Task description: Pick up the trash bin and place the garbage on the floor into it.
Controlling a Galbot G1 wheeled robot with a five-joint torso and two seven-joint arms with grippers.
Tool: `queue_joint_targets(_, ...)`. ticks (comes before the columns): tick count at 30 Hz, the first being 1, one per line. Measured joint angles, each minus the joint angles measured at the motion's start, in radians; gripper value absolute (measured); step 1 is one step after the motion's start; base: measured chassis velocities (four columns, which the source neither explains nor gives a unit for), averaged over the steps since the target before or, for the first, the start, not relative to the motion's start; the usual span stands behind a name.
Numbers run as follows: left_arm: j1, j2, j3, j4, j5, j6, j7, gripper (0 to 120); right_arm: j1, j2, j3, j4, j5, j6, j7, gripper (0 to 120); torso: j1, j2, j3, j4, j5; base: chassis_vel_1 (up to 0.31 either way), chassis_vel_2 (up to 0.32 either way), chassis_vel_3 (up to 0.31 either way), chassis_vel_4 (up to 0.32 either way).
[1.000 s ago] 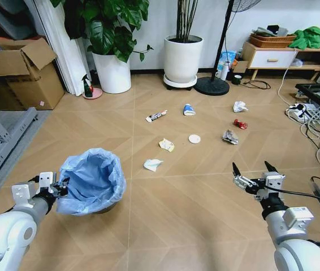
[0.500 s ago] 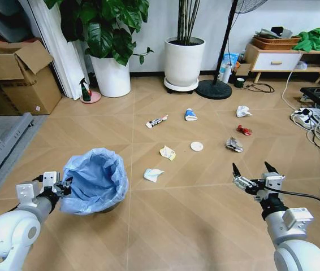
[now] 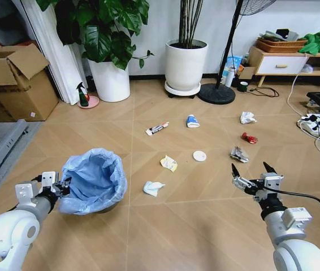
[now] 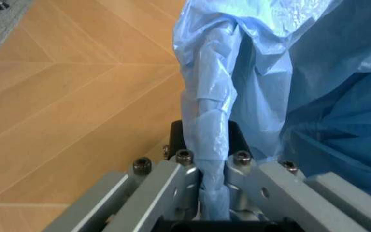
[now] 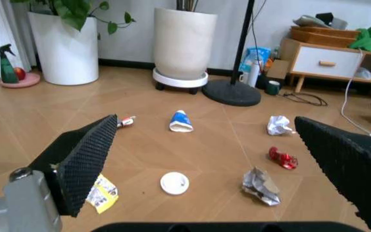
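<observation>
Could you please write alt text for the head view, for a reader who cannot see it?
The left gripper is shut on the rim of a small black trash bin lined with a crinkled light blue plastic bag, while the open right gripper hangs over bare wooden floor. Beyond them lie a crumpled white paper wad, a round white lid and a white tube.

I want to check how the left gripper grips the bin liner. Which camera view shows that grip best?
The left wrist view: the left gripper is shut on a bunched fold of the trash bin liner, seen close up. The head view shows the whole bin with the gripper at its rim.
</observation>
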Motion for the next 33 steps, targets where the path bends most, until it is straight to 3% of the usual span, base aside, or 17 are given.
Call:
queue_joint_targets(24,-0.005,-0.005,-0.002,0.011,0.002,0.000,0.005,0,0.011,-0.007,-0.009,-0.023,0.002,-0.003,-0.008,100,0.000,0.000,0.000,-0.0002,0.0001,-0.109,0.100,0.103,-0.099)
queue_joint_targets(33,-0.026,-0.012,-0.013,0.036,0.002,0.000,-0.012,0,0.104,-0.121,-0.051,-0.127,0.076,-0.013,-0.038,100,0.000,0.000,0.000,-0.0001,0.0001,-0.001,0.000,0.004,-0.006)
